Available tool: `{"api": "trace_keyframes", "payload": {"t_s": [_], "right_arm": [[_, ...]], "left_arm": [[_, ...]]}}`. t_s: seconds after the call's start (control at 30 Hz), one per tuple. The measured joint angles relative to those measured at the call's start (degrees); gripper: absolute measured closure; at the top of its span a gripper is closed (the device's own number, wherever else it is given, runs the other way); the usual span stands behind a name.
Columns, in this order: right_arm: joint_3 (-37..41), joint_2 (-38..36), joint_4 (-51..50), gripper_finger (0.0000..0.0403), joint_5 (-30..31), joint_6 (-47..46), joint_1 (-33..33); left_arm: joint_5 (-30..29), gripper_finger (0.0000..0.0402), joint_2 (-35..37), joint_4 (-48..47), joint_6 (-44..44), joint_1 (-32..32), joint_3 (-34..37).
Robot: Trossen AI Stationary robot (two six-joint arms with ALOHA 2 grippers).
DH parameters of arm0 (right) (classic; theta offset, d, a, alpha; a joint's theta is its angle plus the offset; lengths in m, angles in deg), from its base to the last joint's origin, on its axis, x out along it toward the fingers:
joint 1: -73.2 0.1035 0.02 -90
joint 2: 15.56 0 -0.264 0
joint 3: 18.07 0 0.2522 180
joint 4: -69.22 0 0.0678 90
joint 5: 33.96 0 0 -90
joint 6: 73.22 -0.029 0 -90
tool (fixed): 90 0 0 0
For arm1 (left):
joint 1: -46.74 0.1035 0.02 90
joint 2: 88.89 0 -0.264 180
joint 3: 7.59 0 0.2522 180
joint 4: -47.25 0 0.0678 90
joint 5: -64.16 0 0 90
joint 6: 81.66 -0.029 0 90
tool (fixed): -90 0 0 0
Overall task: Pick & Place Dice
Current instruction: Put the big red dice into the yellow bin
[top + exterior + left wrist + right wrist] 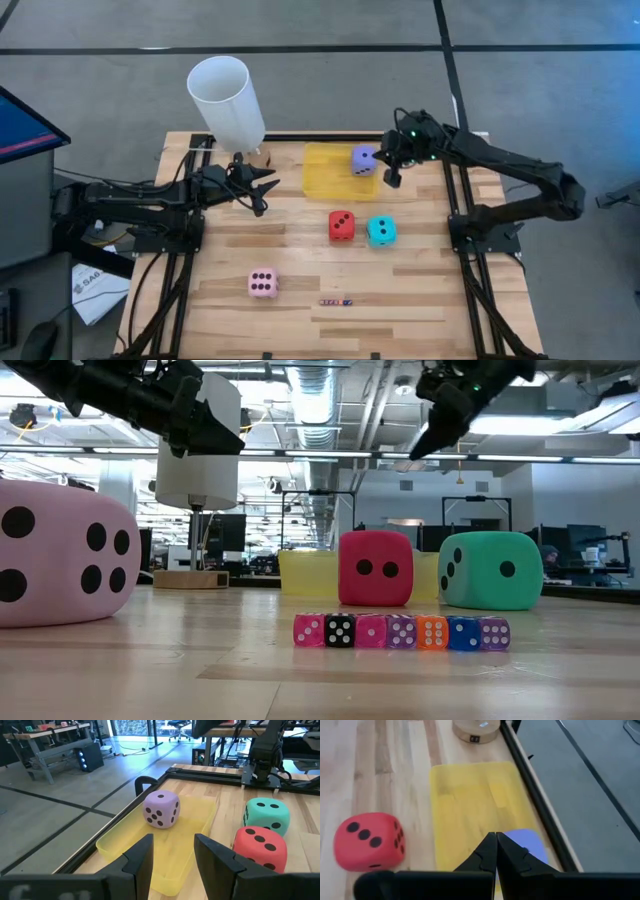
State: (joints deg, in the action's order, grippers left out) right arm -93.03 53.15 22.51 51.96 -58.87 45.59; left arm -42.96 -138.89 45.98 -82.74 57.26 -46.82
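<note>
From above, you see a slatted wooden worktop [300, 320] with a shallow translucent yellow tray [325, 170] at its far edge. The purple die [364, 159] sits inside the tray at its right end. The right claw [392, 176] hangs clenched just beside that die, grasping nothing. The red die [341, 225] and cyan die [381, 230] sit side by side on the bare wood nearer you, three pips up on the red, two on the cyan. The pink die [263, 284] lies well apart toward the front left, six pips up. The left claw [262, 196] hovers left of the tray beside a tall white cylinder [226, 100], its fingers parted and empty.

At worktop level, the soft rounded pink die [62, 552] fills the left; the red die [376, 568] and cyan die [491, 569] stand before the tray [305, 572], with a row of tiny dice [401, 631] in front.

Past the left claw [172, 851], the purple die [161, 809] rests flat in the glossy tray [115, 842], a five-pip face toward the camera.

Your right claw [496, 847] shows its fingers pressed together above the tray [465, 800], the purple die [532, 842] partly hidden behind them, the red die [367, 841] off on the wood.
</note>
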Motion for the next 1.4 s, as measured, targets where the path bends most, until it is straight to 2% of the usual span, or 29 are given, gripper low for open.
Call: {"api": "trace_keyframes", "payload": {"t_s": [0.33,0.5,0.8,1.4], "right_arm": [[8.15,-3.54,2.96,0.0403,2.13,-7.78,6.8],[9.79,-2.85,6.17,0.0403,7.03,-11.32,11.96],[10.06,-1.91,10.64,0.0403,14.65,-11.52,20.21],[10.05,-1.99,12.48,0.0403,14.69,-9.4,20.69]], "left_arm": [[0.0,0.027,0.0,0.0,0.02,0.0,0.0],[-0.02,0.027,0.0,-0.01,0.01,0.0,0.0],[-0.01,0.027,0.01,-0.02,0.02,0.0,0.0],[-0.02,0.027,0.01,-0.04,0.01,0.0,0.0]]}}
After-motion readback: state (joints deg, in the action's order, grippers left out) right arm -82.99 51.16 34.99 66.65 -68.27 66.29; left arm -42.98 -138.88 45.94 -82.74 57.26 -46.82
